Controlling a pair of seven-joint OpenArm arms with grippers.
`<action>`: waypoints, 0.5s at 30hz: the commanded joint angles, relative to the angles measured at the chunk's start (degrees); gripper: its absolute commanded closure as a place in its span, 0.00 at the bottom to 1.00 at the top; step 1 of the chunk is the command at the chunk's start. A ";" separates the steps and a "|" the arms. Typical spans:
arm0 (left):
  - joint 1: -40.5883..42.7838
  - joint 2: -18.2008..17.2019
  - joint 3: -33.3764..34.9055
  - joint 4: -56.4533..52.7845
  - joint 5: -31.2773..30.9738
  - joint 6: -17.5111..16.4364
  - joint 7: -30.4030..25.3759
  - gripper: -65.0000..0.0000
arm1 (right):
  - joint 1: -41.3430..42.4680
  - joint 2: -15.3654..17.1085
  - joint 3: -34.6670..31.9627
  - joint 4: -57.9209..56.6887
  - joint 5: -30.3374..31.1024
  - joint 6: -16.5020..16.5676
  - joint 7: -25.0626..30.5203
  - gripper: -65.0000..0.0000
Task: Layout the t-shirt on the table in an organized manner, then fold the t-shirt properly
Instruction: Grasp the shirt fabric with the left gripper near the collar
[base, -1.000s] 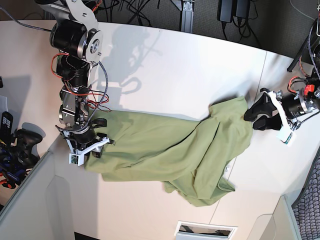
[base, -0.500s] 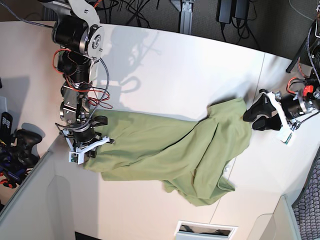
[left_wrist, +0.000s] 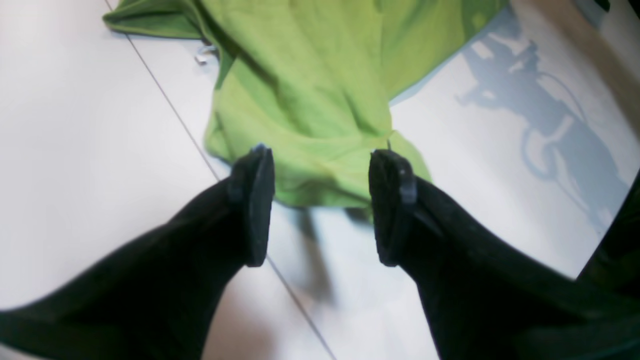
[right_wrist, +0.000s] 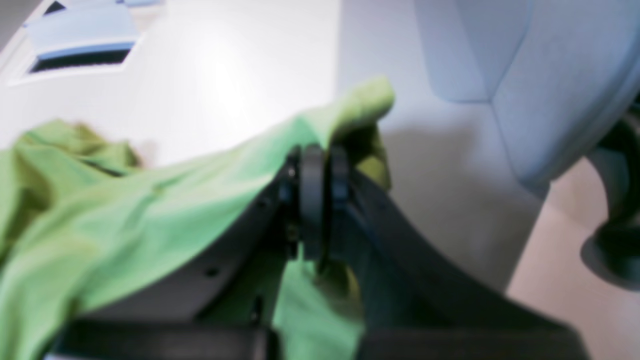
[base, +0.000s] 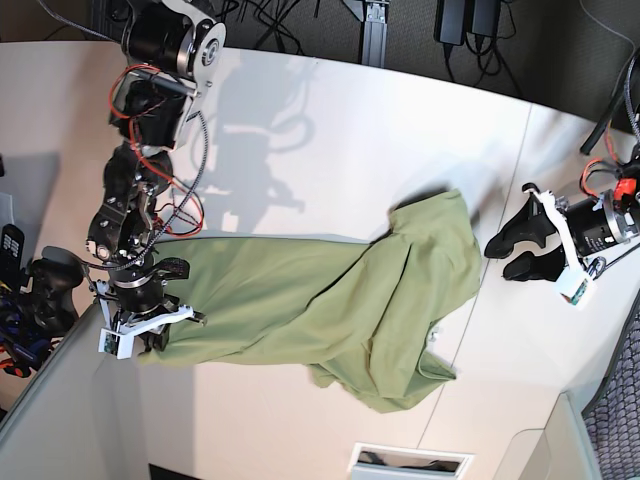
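Observation:
The olive-green t-shirt (base: 320, 290) lies rumpled and stretched sideways across the white table (base: 330, 140). My right gripper (base: 150, 335) is at the shirt's left end, near the table's edge. In the right wrist view it (right_wrist: 315, 165) is shut on a fold of the t-shirt (right_wrist: 150, 210). My left gripper (base: 505, 255) stands open on the right, a little apart from the shirt's right corner. In the left wrist view its jaws (left_wrist: 320, 152) stand wide, with the t-shirt (left_wrist: 310, 85) just beyond the fingertips (left_wrist: 255, 165).
A thin dark seam (base: 520, 170) crosses the table on the right. A small white tag (base: 435, 340) peeks from the shirt's lower right. A black game controller (base: 45, 290) sits off the left edge, and a rectangular slot (base: 410, 462) lies at the bottom.
The right gripper closed on the shirt's left edge and dragged it left and down. The shirt's right corner slid away from the open left gripper.

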 joint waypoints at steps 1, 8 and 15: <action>-0.98 -0.96 -0.48 0.98 -1.16 -0.76 -0.94 0.48 | 1.57 0.66 0.00 3.04 1.29 0.02 0.04 1.00; -0.48 -0.94 1.55 0.98 -2.08 -0.76 -0.07 0.48 | 0.57 0.63 -0.81 10.36 5.81 0.26 -8.37 1.00; -1.20 0.31 8.37 0.52 7.19 3.54 -4.90 0.48 | -3.13 0.63 -2.84 10.23 6.08 0.31 -7.50 1.00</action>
